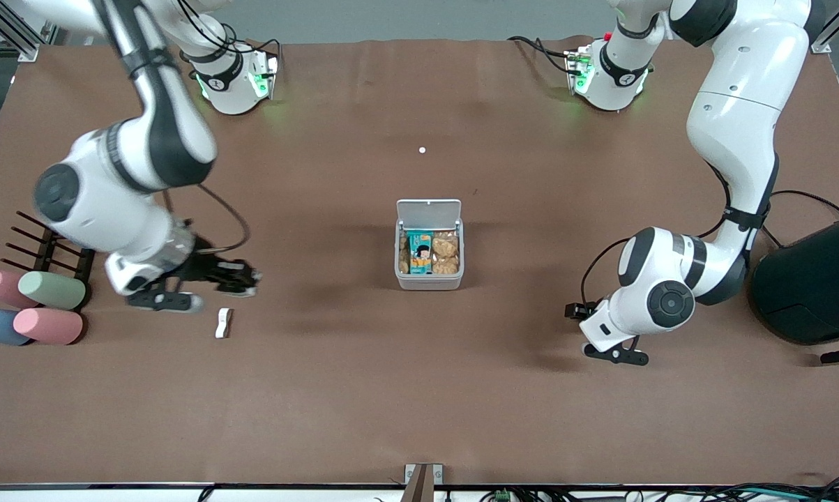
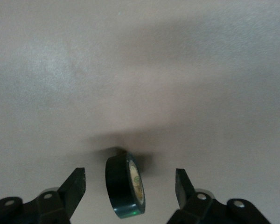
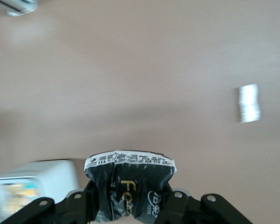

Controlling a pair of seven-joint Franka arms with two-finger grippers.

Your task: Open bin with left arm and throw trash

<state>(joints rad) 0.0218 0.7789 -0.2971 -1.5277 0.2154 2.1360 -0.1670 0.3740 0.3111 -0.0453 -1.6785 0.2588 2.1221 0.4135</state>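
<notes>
The snack box sits dead centre of the front view with its white lid (image 1: 429,209) already flipped up, and there's a teal snack packet (image 1: 420,252) and some cookie-looking stuff inside. The bin is the dark green can at the right edge, and I can't see that it's been opened yet.

The right gripper (image 1: 241,279) is in the middle-lower part of the frame, toward the right arm's end of the worktop (image 1: 419,390). Its fingers are clamped on a crumpled black printed packet (image 3: 128,182), pinched at the bottom so the top flares out. My guess is it's headed for the bin; the snack box shows in a lower corner of the right wrist view. The white bone-shaped strip (image 1: 223,323) lies flat on the worktop just below that gripper in the frame, not picked up.

The left gripper (image 1: 611,348) hangs low toward the left arm's end. Its fingers are spread apart, and the little black tape roll (image 2: 123,189) stands on its edge right between them, untouched. Looks lined up for a straddle grab, but a roll on edge could easily roll off or tip if one finger hits first.
</notes>
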